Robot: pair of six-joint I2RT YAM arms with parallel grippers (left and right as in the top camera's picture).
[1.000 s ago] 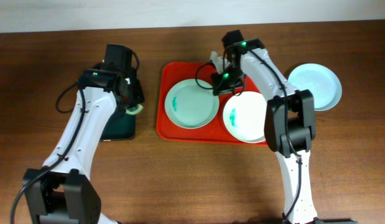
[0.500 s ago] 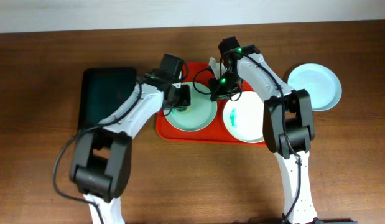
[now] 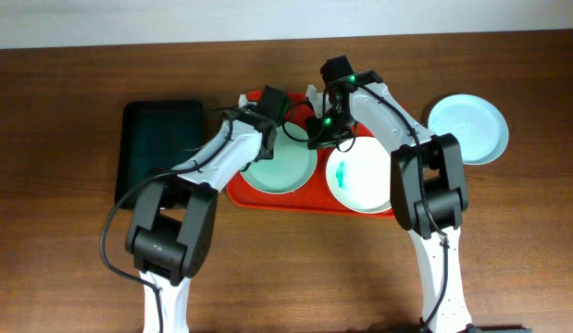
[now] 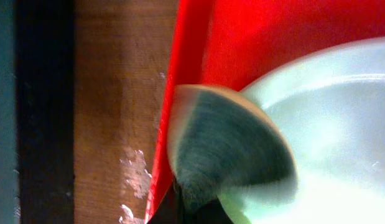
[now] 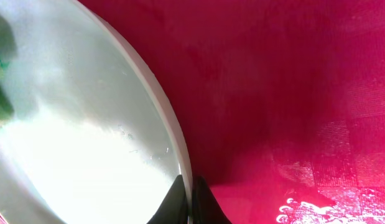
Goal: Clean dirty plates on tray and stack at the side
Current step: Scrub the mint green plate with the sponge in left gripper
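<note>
left end effector point(image 4: 187, 210) clamped on sponge point(image 4: 223, 146) at mint plate point(image 3: 286, 171) rim, on red tray point(image 3: 295, 199). right end effector point(image 5: 187, 202) pinching same rim. white plate point(image 3: 362, 180) on tray, third plate point(image 3: 467, 128) on tabletop point(image 3: 64, 111).

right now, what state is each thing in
tray: holds two plates
mint plate on the tray: rim pinched by right gripper, sponge on it
white plate: on the tray, teal smear on it
mint plate on the table: right of the tray, no smear visible
sponge: held by left gripper
left gripper: shut on sponge
right gripper: shut on the plate's rim
</note>
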